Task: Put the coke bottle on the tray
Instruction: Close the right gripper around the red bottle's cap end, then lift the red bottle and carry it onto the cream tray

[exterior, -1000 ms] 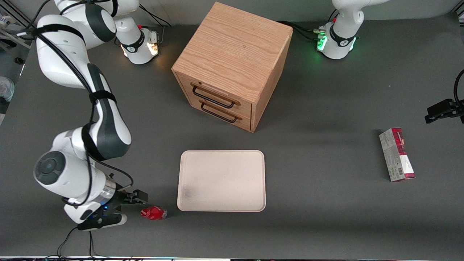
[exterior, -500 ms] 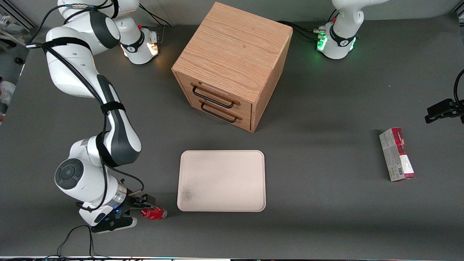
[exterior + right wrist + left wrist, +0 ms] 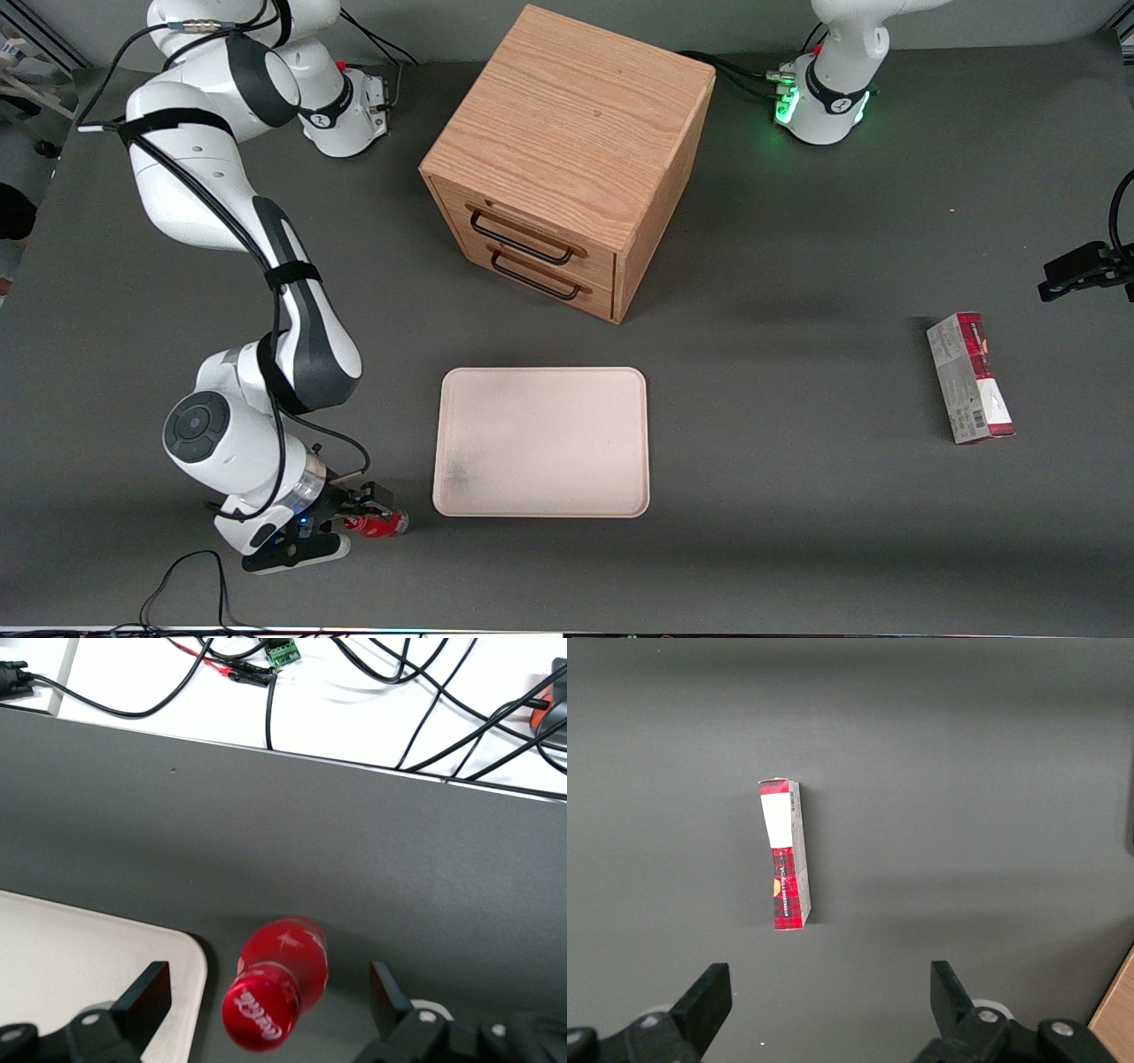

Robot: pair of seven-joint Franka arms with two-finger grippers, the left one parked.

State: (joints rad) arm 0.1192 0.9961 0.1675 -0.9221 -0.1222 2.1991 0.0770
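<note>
Since the earlier frames the right arm has been swinging its wrist toward the tray, and its end effector (image 3: 365,512) is now closing in on the tiny red coke bottle with the red cap (image 3: 379,524), where a second ago a clear gap was showing. In the right wrist view the end effector (image 3: 271,992) is standing open, its two dark fingers (image 3: 146,990) straddling the coke bottle (image 3: 282,979) with space on both sides, so nothing is being gripped yet. The bottle is standing on the dark grey tabletop (image 3: 797,549), just beside the near corner of the flat cream-white tray with rounded corners and a low rim (image 3: 541,507), not on it.

To do this step well, the fingers are probably needing to settle lower around the bottle's body rather than its cap, centring before squeezing, since so small and light a bottle may be tipping or skidding at a one-sided touch. The low rim is then calling for a modest lift before carrying across.

Farther out, a wooden two-drawer cabinet (image 3: 567,159) is sitting well apart from the tray, farther from the front camera, and a red-and-grey rectangular carton (image 3: 969,377) is lying toward the parked arm's end of the tabletop.
</note>
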